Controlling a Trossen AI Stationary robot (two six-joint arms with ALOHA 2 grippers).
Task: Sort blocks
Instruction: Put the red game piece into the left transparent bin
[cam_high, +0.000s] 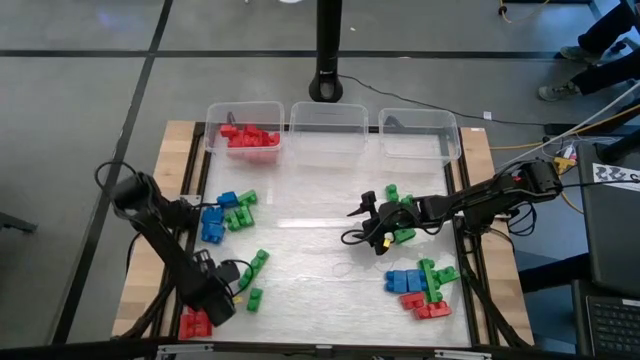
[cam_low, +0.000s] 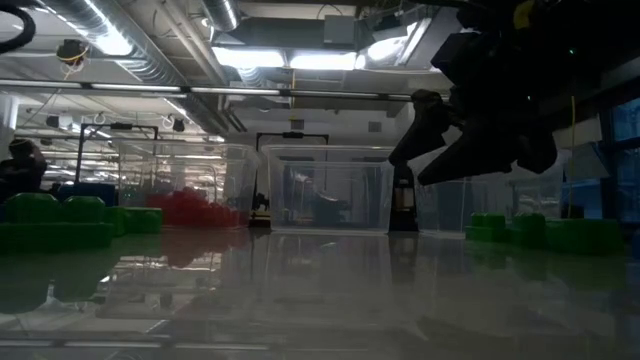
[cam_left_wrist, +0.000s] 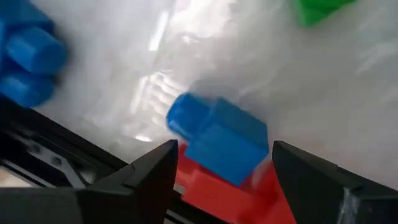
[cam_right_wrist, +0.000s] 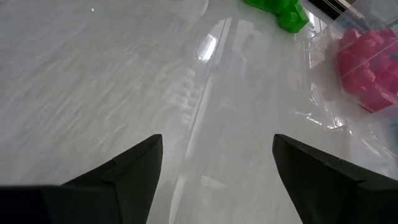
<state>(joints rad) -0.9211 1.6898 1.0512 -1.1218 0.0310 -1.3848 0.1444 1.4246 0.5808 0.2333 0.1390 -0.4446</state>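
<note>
My left gripper (cam_high: 212, 303) points down near the table's near left corner, open over a small stack of blocks. In its wrist view the gripper (cam_left_wrist: 225, 180) has one finger on each side of a blue block (cam_left_wrist: 219, 140) that sits on a red block (cam_left_wrist: 214, 198). No touch shows. The high view shows the red blocks (cam_high: 194, 323) beside the gripper. My right gripper (cam_high: 368, 226) hangs open above the middle of the table, slanting down. Nothing is between the fingers of my right gripper (cam_right_wrist: 217, 168). The low view shows it (cam_low: 440, 150) well above the surface.
Three clear bins stand along the far edge; the left one (cam_high: 243, 128) holds red blocks, beside a middle (cam_high: 327, 122) and a right bin (cam_high: 420, 132). Blue and green blocks (cam_high: 226, 212) lie at the left, green ones (cam_high: 256, 266) nearer. A mixed pile (cam_high: 424, 287) lies at the right.
</note>
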